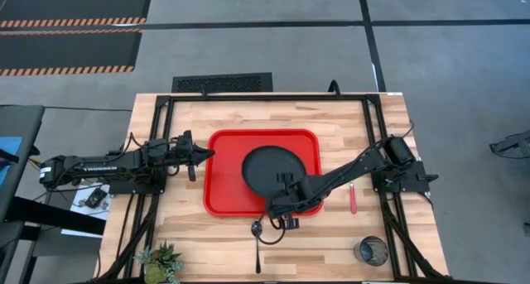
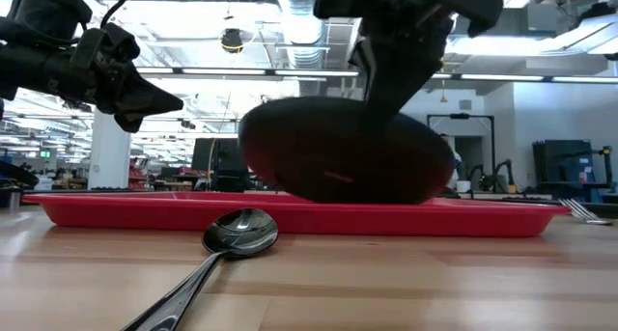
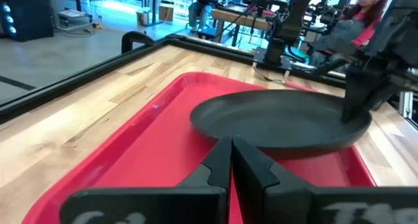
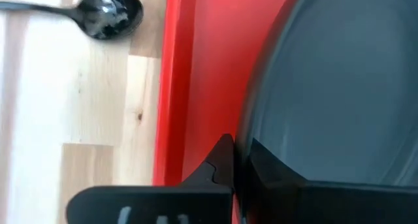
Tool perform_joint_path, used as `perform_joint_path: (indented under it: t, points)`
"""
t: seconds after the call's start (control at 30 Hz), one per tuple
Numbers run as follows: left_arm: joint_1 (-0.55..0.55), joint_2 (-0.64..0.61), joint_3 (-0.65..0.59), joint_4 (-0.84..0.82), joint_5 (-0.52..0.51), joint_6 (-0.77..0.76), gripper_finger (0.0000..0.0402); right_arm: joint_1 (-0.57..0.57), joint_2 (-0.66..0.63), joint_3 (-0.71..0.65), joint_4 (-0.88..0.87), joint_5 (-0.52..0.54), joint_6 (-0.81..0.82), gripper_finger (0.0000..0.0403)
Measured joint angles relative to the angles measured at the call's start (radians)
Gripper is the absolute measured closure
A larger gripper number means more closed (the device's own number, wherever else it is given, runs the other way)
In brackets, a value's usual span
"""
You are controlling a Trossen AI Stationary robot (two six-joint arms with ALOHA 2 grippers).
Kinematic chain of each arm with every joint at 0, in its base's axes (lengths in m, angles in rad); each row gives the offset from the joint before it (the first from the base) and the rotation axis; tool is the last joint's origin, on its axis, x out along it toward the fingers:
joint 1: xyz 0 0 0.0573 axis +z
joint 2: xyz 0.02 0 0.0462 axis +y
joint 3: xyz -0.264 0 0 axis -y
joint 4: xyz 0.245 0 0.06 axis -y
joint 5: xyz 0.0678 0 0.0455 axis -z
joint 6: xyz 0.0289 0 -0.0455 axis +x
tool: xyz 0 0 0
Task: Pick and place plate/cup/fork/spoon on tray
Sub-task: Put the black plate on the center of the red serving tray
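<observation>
The black plate [image 1: 269, 166] is over the middle and right of the red tray [image 1: 224, 164], and my right gripper [image 1: 284, 185] is shut on its near rim. It also shows in the left wrist view [image 3: 274, 119] and the low view [image 2: 338, 157]. The dark spoon [image 1: 257, 234] lies on the table in front of the tray. The red-handled fork [image 1: 352, 199] lies to the right of the tray. The glass cup [image 1: 371, 251] stands at the near right. My left gripper [image 1: 201, 156] is shut and empty, hovering at the tray's left edge. My right gripper pinches the plate's rim [image 4: 245, 139] on the side toward the table's near edge, one finger [image 4: 222, 162] outside the rim and one over the plate's inner face. The fingers slant down from the table's near right. The plate is tilted, its held side raised above the tray; whether its low edge touches the tray I cannot tell.
A small potted plant [image 1: 161, 263] stands at the table's near left corner. A black frame [image 1: 265, 96] runs along the table's far edge and down both sides. The tray's left third is bare red. People and benches show in the room beyond the table.
</observation>
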Motion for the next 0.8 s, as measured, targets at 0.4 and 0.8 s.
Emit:
perform_joint_path:
  t: [0.4,0.8]
  points:
    - [0.0,0.0,0.0,0.005,-0.002,0.001,0.0401,0.0,-0.001,0.0,-0.01,-0.004,-0.015,0.0386]
    - [0.0,0.0,0.0,0.006,-0.002,0.0,0.0402,-0.04,-0.001,0.0,-0.011,-0.025,-0.056,0.0387]
